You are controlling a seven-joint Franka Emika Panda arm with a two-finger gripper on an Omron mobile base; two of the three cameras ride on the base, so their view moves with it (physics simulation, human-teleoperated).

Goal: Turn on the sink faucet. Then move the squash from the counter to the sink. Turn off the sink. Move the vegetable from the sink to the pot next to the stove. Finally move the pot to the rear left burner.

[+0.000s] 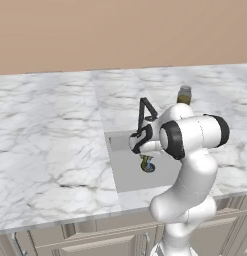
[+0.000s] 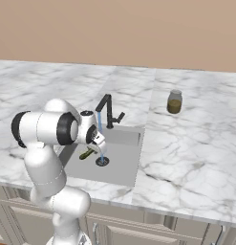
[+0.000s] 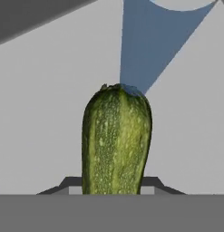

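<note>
The sink (image 2: 124, 158) is set into the counter (image 2: 186, 158), and water runs from the sink faucet (image 2: 108, 111), so the arm reaches down into the basin for rinsing. The gripper (image 2: 96, 149) is clamped narrowly on the squash (image 3: 116, 140), which projects forward from between the jaws, over the basin floor beside the stream.

The arm (image 1: 187, 200) has a smooth, glossy white shell built of rounded, tube-like segments, with broad black bands ringing its joints and a dark-trimmed wrist.
</note>
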